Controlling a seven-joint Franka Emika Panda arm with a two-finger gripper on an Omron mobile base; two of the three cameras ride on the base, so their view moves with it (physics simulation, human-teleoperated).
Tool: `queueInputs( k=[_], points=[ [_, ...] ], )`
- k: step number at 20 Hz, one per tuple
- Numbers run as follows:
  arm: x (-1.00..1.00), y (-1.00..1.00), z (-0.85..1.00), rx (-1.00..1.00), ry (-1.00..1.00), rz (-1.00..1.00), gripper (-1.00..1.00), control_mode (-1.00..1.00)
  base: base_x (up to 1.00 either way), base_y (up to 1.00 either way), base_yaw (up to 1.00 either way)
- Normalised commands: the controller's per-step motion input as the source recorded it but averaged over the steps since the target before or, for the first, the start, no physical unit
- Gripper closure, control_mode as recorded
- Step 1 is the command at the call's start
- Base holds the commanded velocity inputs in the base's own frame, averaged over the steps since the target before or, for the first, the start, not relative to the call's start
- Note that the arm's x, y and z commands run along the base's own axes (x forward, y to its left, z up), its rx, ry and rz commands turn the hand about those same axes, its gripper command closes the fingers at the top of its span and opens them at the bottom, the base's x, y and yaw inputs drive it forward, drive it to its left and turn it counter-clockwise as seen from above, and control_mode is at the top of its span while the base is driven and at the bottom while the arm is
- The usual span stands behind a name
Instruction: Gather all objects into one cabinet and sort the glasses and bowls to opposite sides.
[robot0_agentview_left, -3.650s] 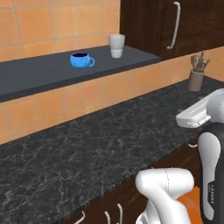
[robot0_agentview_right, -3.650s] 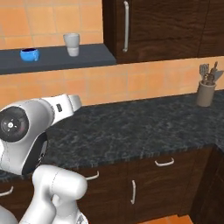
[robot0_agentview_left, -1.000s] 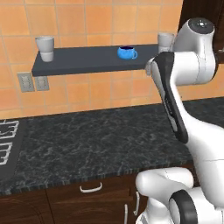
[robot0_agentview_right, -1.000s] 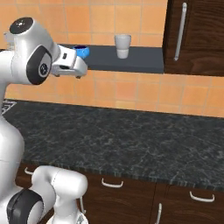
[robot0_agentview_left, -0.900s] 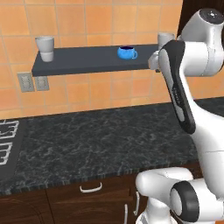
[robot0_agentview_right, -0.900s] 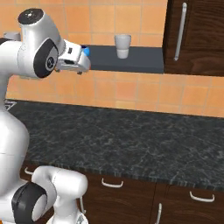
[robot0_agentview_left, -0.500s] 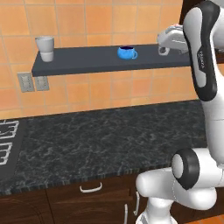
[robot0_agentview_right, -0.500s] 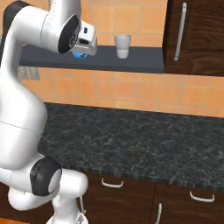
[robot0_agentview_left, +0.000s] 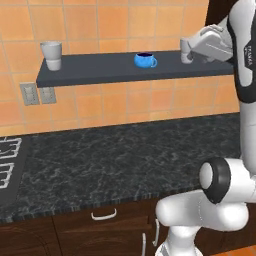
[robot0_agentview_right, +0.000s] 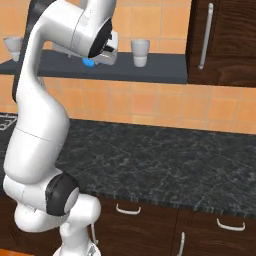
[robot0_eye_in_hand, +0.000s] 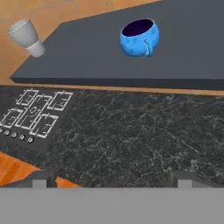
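A small blue handled bowl (robot0_agentview_left: 145, 60) stands mid-way along the dark grey wall shelf (robot0_agentview_left: 125, 72). One pale glass (robot0_agentview_left: 51, 54) is at the shelf's left end. Another glass (robot0_agentview_left: 186, 50) stands at its right, just beside my hand. My gripper (robot0_eye_in_hand: 113, 180) hovers at shelf height, open and empty, and looks down over the blue bowl (robot0_eye_in_hand: 139, 37) and the left glass (robot0_eye_in_hand: 26, 36). In the right base view my hand covers most of the blue bowl (robot0_agentview_right: 89, 62); the right glass (robot0_agentview_right: 140, 52) stands free. The dark brown cabinet (robot0_agentview_right: 227, 45) has its door shut, with a pale bar handle (robot0_agentview_right: 205, 35).
A black speckled counter (robot0_agentview_left: 125, 160) runs below the shelf, with a stove top (robot0_agentview_left: 7, 167) at its left end. Drawers with white handles (robot0_agentview_left: 104, 216) sit under it. An outlet plate (robot0_agentview_left: 37, 93) is on the orange tiled wall.
My arm has straightened upward and the hand has swung out to the shelf beside the right glass. The jaws stayed open. The things on the shelf have not moved.
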Motion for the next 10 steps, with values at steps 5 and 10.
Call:
queueInputs(
  k=[5, 10],
  points=[
    [-0.35, 0.0, -0.41, 0.0, -0.4, 0.07, -1.0, -1.0, 0.0, 0.0, 0.0],
    [-0.95, -0.03, -0.31, 0.0, -0.65, 0.0, -1.0, -1.0, 0.0, 0.0, 0.0]
  ],
)
